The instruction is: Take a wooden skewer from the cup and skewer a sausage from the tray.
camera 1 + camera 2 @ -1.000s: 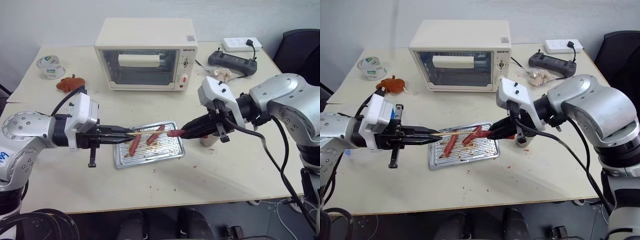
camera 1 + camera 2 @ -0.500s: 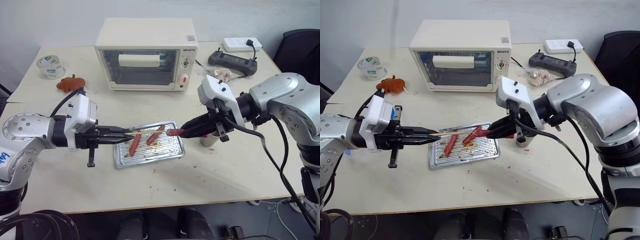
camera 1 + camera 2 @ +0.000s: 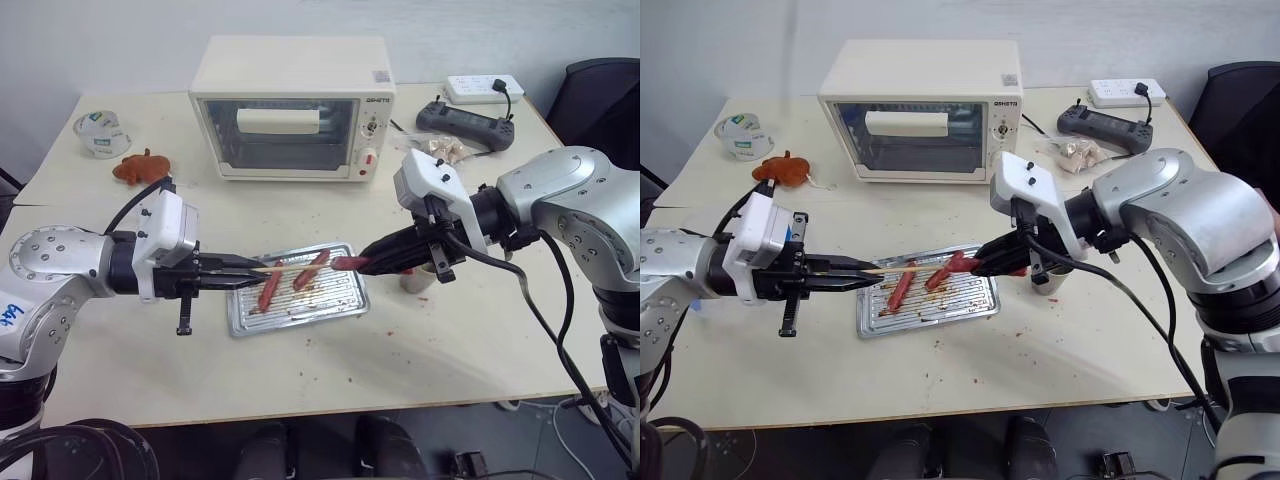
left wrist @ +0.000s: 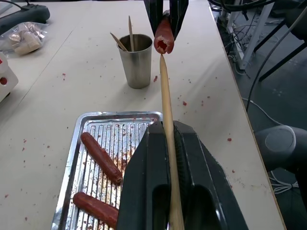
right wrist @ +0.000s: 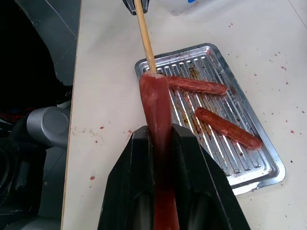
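My left gripper (image 3: 246, 267) is shut on a wooden skewer (image 4: 165, 96) that points level to the right over the tray (image 3: 240, 326). Opposite it, my right gripper (image 3: 368, 264) is shut on a reddish-brown sausage (image 3: 345, 263) aimed left. The skewer's tip meets that sausage's end face (image 5: 152, 79) above the tray. Two more sausages (image 3: 269, 288) (image 3: 311, 270) lie on the tray's ribbed bottom. The cup (image 4: 136, 60), with a few skewers in it, stands right of the tray, partly behind my right gripper.
A cream toaster oven (image 3: 290, 105) stands at the back behind the tray. A white tub (image 3: 100, 132) and an orange toy (image 3: 140, 167) sit at the far left. At the far right lie a black device (image 3: 465, 122), a clear bag (image 3: 440, 148) and a power strip (image 3: 483, 88).
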